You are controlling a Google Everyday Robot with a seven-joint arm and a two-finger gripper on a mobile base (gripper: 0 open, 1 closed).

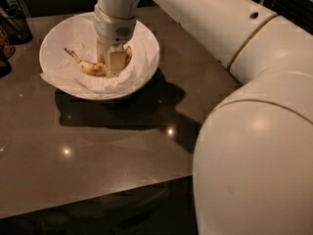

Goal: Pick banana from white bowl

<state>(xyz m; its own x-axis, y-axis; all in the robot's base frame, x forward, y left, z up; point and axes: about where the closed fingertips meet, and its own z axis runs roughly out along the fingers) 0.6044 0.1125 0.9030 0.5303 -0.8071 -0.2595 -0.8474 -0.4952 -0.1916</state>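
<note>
Banana [90, 67] is inside the white bowl [147, 66], over the crinkled white paper [63, 76] that lines it. Its dark stem points toward 10 o'clock, and its speckled yellow body curves across the bowl's middle toward 3 o'clock. The gripper [112, 65] reaches straight down into the bowl's centre and sits on the banana's middle, hiding part of it. Whether it has clamped the fruit cannot be told. The bowl stands on a glossy dark tabletop [98, 146], toward 10 o'clock of the view. The white robot arm [210, 23] stretches from the large rounded body at 4 o'clock up to the bowl. Dark objects [13, 26] stand at the table's 10 o'clock edge.
</note>
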